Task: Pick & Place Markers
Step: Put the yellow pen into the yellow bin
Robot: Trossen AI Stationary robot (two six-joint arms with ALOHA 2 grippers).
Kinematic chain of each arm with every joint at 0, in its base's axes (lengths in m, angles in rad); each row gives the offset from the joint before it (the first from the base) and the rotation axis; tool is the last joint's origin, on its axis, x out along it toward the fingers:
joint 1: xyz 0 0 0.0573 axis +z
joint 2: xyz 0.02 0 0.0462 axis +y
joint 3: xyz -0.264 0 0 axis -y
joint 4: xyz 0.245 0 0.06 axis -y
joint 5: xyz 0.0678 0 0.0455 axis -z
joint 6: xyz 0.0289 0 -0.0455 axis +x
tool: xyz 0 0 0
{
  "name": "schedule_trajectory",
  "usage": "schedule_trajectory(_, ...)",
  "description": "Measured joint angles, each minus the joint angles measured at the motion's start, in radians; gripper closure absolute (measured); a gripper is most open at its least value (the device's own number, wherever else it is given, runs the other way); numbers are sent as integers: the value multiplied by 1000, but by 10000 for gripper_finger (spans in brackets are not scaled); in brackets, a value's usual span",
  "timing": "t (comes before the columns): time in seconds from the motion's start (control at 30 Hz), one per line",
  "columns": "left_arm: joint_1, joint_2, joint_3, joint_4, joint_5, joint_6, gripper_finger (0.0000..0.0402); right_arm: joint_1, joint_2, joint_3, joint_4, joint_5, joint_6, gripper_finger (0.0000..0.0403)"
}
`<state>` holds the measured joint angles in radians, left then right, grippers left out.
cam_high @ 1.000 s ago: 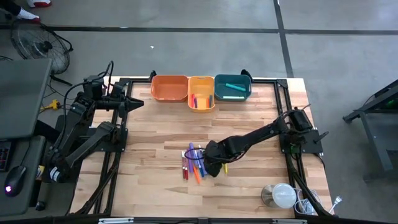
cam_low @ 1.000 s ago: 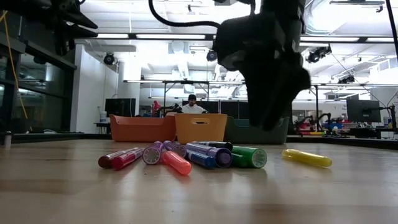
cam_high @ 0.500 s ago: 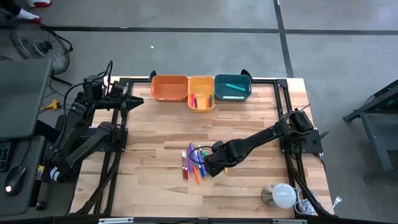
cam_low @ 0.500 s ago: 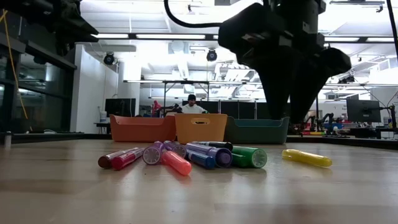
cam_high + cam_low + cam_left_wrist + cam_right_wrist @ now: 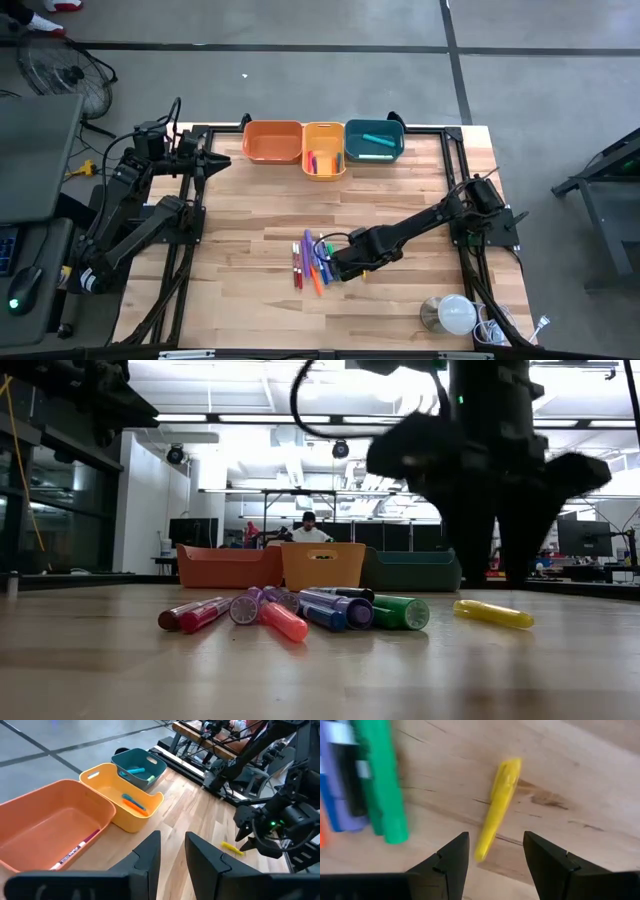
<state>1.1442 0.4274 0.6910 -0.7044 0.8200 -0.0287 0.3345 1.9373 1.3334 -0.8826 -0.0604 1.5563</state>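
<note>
Your right gripper (image 5: 492, 852) hangs low over the wooden table (image 5: 400, 190), fingers spread apart and empty, straddling the near end of a lone yellow marker (image 5: 498, 807). That marker lies flat on the wood, just beside but apart from the main cluster of markers (image 5: 312, 262) near the table's middle. In the right wrist view a green marker (image 5: 382, 780) lies closest to it, with a clear gap of bare wood between them.

To do this step well, I judge you should shift the gripper along the yellow marker toward its middle, since the fingers now frame only its tip. Turn the wrist so the fingers close across the barrel, not along it. Lower until the fingertips nearly touch the wood, then close gently so the round barrel does not roll away. Keep clear of the green marker.

Three bins stand at the far edge: an orange bin (image 5: 272, 142), a yellow bin (image 5: 323, 150) and a teal bin (image 5: 374, 140). All three already hold markers.

Your left gripper (image 5: 172, 852) waits near the orange bin, fingers slightly apart, holding nothing.
</note>
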Motion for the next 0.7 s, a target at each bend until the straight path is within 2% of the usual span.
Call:
schedule_trajectory(0.4,0,0,0,6,-2,9,314,-2,-4,-116,183,-11,68,226)
schedule_trajectory(0.7,0,0,0,6,-4,9,314,-8,-6,-169,200,-18,52,233)
